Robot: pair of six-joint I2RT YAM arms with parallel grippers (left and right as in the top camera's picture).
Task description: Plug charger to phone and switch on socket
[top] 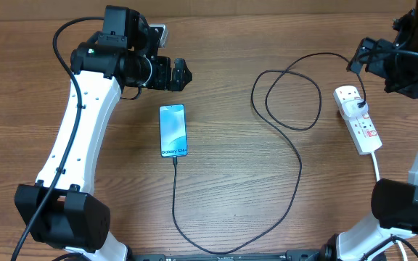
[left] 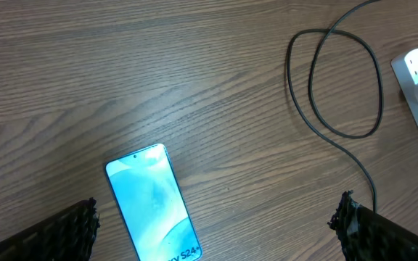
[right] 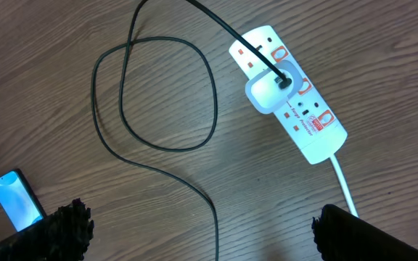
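Spread wide and empty, my right gripper (right: 202, 232) hangs near the socket (right: 318, 138), whose small switches (right: 303, 87) crowd the charger (right: 245, 46), so a clumsy press could shove the socket sideways and drag the charger's tip from the phone (right: 17, 199) lying well apart, mid-table.

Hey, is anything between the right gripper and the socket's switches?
Nothing visible blocks them. The right gripper is open, apart from the socket, whose red switches lie bare along one edge. The white adapter stands close beside the middle switch; its cable runs off away from them.
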